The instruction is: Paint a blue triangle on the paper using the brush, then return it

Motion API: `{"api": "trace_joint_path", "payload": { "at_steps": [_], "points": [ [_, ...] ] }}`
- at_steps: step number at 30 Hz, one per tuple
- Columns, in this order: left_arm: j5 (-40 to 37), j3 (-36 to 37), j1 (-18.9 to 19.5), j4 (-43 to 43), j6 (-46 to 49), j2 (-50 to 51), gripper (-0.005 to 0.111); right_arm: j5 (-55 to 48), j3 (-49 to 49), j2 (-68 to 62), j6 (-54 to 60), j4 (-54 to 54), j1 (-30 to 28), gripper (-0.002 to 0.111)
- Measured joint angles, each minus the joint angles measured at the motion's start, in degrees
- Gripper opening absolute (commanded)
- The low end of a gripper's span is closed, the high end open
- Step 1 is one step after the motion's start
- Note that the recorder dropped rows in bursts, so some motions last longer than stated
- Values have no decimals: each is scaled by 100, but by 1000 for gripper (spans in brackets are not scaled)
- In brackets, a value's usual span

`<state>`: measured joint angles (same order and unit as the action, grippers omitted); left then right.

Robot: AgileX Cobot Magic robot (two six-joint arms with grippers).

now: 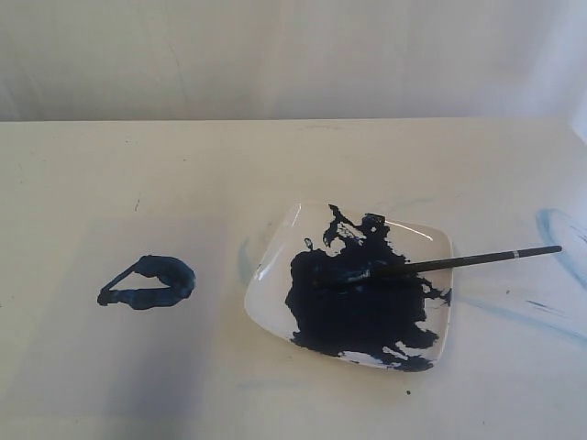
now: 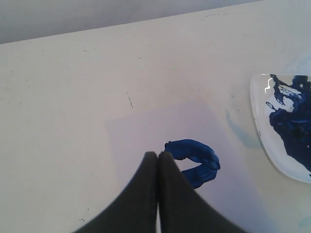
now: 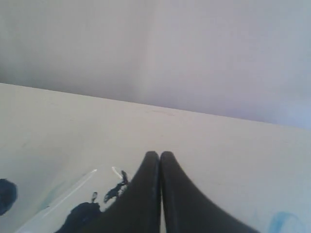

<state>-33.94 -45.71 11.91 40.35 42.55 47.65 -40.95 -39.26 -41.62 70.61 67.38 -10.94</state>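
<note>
The blue triangle is a small dark-blue outline with a rounded corner on the paper, a pale sheet at the table's left. The brush rests free across the white dish, its tip in the dark-blue paint pool and its black handle sticking out to the right. Neither arm shows in the exterior view. My left gripper is shut with nothing in it, held high and back from the blue triangle. My right gripper is shut and empty, high up and short of the dish.
Faint light-blue smears mark the tabletop right of the dish, and another smear lies by the dish's left edge. A pale wall stands behind the table's far edge.
</note>
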Motion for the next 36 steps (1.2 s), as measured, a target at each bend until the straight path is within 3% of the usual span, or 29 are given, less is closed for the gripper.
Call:
{"api": "trace_joint_path", "payload": {
  "at_steps": [10, 30, 36],
  "points": [
    [0, 0, 0, 0, 0, 0, 0, 271, 0, 226, -978, -790, 365, 0],
    [11, 0, 12, 0, 0, -30, 0, -60, 0, 226, -1066, -835, 399, 0],
    [11, 0, 145, -11, 0, -1241, 0, -60, 0, 226, -1066, -835, 399, 0]
  ]
}}
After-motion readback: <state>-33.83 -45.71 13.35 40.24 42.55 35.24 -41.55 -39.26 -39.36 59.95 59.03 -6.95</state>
